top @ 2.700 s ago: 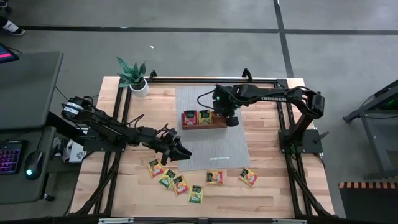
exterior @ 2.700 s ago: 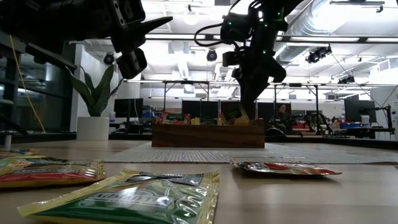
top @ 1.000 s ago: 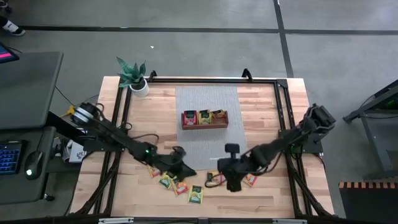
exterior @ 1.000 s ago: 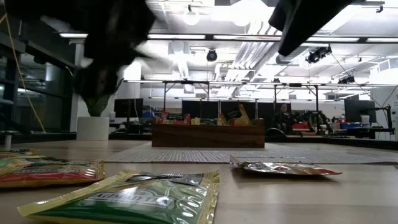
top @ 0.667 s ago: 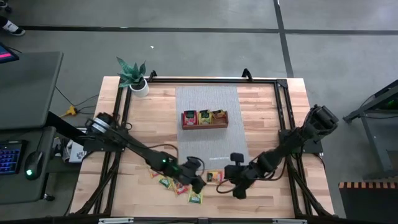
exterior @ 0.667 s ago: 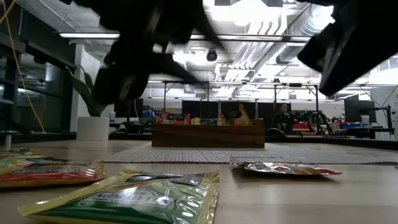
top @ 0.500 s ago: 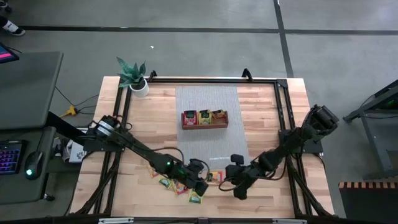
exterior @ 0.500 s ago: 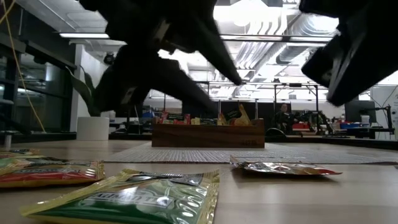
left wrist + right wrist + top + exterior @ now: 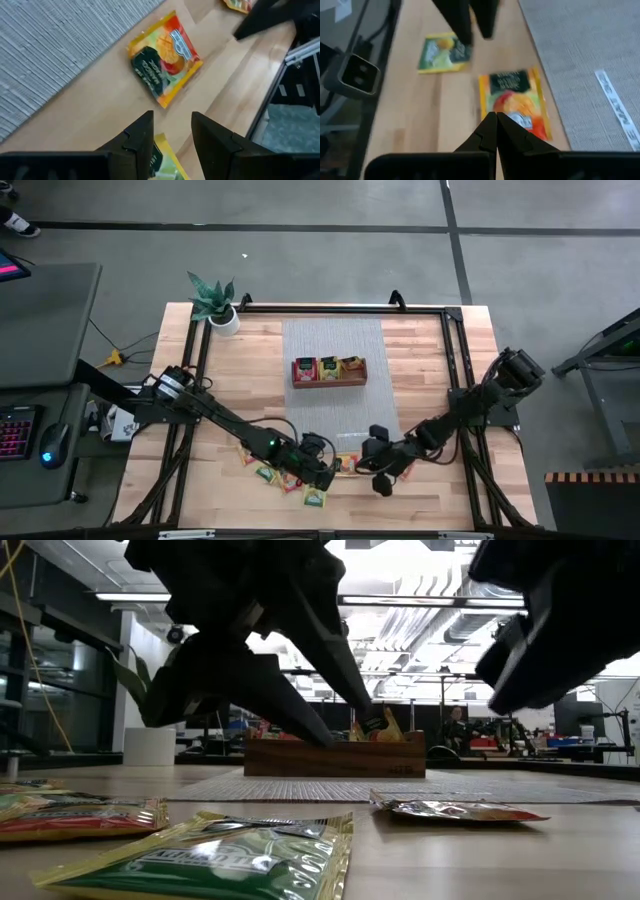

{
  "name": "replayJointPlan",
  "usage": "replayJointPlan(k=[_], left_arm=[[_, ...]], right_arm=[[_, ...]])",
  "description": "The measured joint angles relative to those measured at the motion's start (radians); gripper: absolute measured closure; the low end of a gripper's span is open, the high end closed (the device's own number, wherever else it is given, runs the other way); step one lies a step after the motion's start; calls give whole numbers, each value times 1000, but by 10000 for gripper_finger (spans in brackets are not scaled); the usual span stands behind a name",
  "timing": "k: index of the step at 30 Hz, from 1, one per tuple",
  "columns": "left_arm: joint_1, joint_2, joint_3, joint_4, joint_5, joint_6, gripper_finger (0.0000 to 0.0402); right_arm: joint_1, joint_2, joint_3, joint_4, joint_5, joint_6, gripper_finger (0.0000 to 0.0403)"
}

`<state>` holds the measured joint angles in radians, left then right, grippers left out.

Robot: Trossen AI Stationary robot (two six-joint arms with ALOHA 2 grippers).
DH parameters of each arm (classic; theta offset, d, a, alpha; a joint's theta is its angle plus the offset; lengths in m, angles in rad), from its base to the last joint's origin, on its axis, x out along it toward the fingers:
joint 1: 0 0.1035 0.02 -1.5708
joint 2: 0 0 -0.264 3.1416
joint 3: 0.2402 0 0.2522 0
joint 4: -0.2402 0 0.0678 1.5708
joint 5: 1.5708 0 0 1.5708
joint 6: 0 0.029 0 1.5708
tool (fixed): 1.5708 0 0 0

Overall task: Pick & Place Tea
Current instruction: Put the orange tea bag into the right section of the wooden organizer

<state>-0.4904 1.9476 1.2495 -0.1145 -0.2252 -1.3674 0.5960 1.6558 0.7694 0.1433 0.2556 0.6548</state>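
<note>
Several tea packets lie flat on the wood near the table's front edge. One is a red-and-yellow packet (image 9: 346, 465), which shows in both wrist views (image 9: 165, 57) (image 9: 516, 102). My left gripper (image 9: 327, 479) hangs open just left of it, slanting down, over a yellow-green packet (image 9: 164, 159). My right gripper (image 9: 362, 470) is shut and slants down at the red-and-yellow packet from the right. In the low view both grippers (image 9: 345, 725) (image 9: 505, 690) stand above the tabletop. More packets stand in the wooden tray (image 9: 328, 381).
The tray sits on a grey mat (image 9: 335, 340) at the table's middle. A potted plant (image 9: 214, 303) stands at the far left corner. Loose packets (image 9: 268, 470) lie under the left arm, and one (image 9: 315, 498) lies by the front edge.
My left gripper has gone toward the table's right and near edges and tipped downward, ending beside the red-and-yellow packet. My right gripper has come down over the same packet from the right and turned at the wrist. No packet has moved.
</note>
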Motion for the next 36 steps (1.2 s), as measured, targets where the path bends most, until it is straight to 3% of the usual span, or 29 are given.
replayJointPlan(k=[9, 28, 36], left_arm=[[0, 0, 0, -9, -2, 0, 270], [0, 0, -1, -15, 9, -2, 270], [7, 7, -1, -9, 7, -124, 270]], right_arm=[[-13, 15, -27, 48, -21, -5, 403], [-21, 197, -22, 191, -72, 90, 403], [-21, 234, -20, 194, -83, 157, 403]])
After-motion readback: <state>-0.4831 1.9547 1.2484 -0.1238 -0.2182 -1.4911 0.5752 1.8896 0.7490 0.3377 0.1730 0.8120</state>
